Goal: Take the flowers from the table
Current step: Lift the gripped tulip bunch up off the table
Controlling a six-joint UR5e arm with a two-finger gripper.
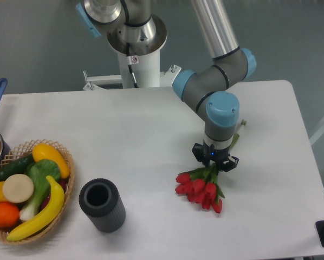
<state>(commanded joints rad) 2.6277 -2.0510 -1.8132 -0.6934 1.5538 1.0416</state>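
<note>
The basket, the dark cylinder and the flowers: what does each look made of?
Basket: woven wicker or rattan, tan, with open weave at the rim. Dark cylinder: matte charcoal, ribbed sides, hollow top; possibly plastic or rubber, hard to say. Flowers: uniformly red, slightly glossy blooms, probably artificial.

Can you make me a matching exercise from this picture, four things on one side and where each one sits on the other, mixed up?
Things:
1. flowers
2. black cup
3. banana
4. hand

Places:
A. inside the wicker basket at the left
B. lying on the table, right of centre, red heads toward the camera
C. directly above the green stems
D. standing upright on the table just right of the basket

Pairs: 1-B, 2-D, 3-A, 4-C
</note>
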